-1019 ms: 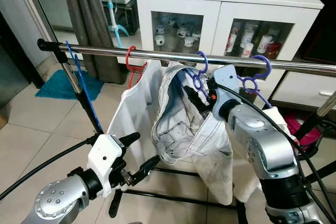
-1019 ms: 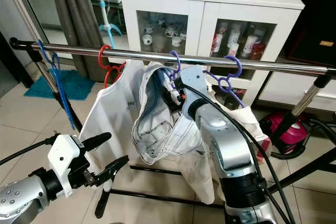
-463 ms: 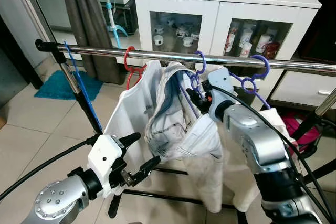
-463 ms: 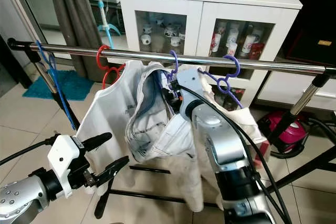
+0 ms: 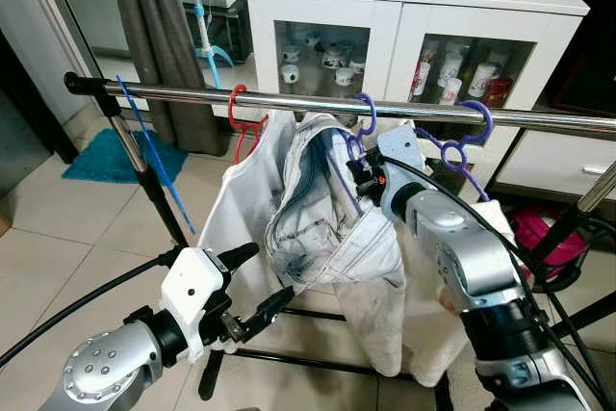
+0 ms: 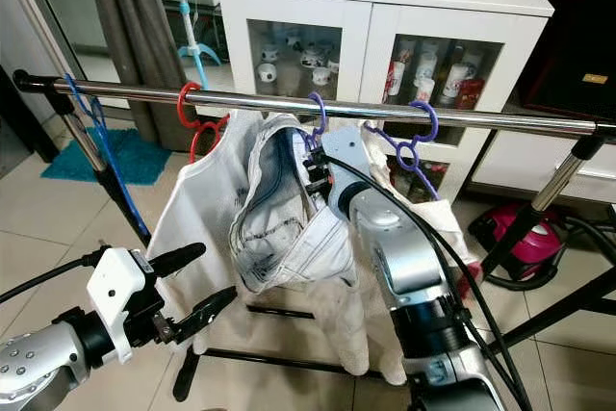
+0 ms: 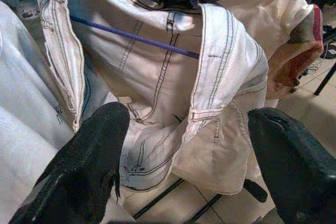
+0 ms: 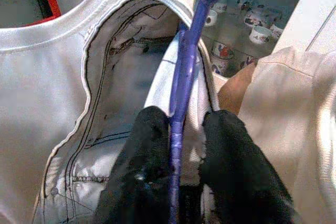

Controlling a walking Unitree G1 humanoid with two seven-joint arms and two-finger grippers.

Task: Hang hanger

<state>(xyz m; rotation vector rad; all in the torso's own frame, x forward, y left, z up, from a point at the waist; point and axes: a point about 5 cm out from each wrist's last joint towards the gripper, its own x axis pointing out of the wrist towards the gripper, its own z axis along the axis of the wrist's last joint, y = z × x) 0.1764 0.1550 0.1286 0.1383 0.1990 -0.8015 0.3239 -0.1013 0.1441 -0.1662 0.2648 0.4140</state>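
Pinching the purple hanger (image 8: pixel 184 77) in our right gripper (image 8: pixel 181 153), seen from its wrist; left gripper (image 5: pixel 252 288) spread, idle in front of the jeans (image 5: pixel 332 228); head views hide the grip.

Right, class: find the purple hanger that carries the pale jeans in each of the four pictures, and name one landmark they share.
Left eye view: purple hanger hooked on the steel rail, centre, right of the red hanger.
Right eye view: hook on the rail, centre.
Left wrist view: its purple bar crosses inside the jeans.
Right wrist view: its stem runs between the right gripper fingers.
Shared landmark: the jeans.
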